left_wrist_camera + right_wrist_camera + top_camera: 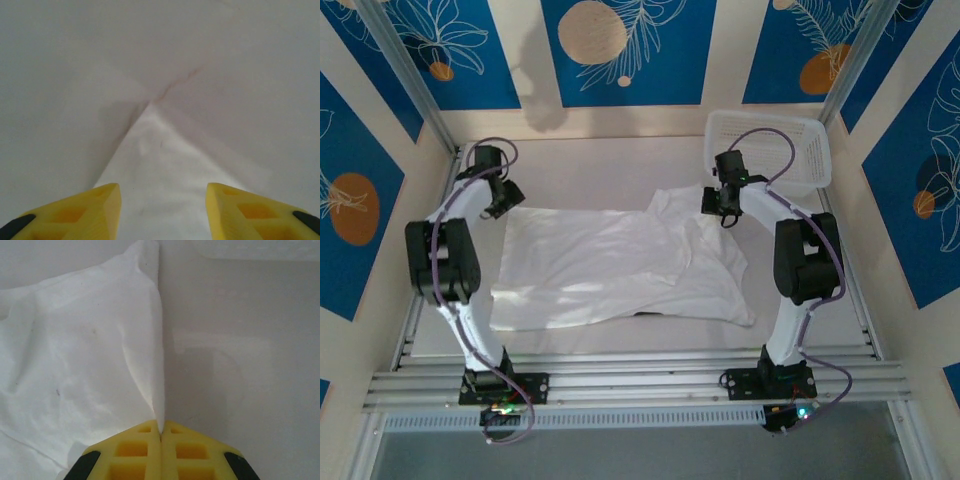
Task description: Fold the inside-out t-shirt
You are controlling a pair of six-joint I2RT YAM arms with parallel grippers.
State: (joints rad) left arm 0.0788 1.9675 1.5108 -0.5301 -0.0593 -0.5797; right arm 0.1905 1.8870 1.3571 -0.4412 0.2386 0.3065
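1. A white mesh basket stands at the far right corner of the table, just beyond the right gripper. The right arm's purple cable arcs in front of it in the top view.
2. The inside-out t-shirt lies spread and wrinkled across the middle of the table, apart from the basket.
3. The right gripper's yellow fingers are pressed together, pinching a raised ridge of the shirt's edge.
4. The left gripper hangs over the shirt's far left corner. Its jaws stand apart, and the cloth corner lies between them, ungripped.
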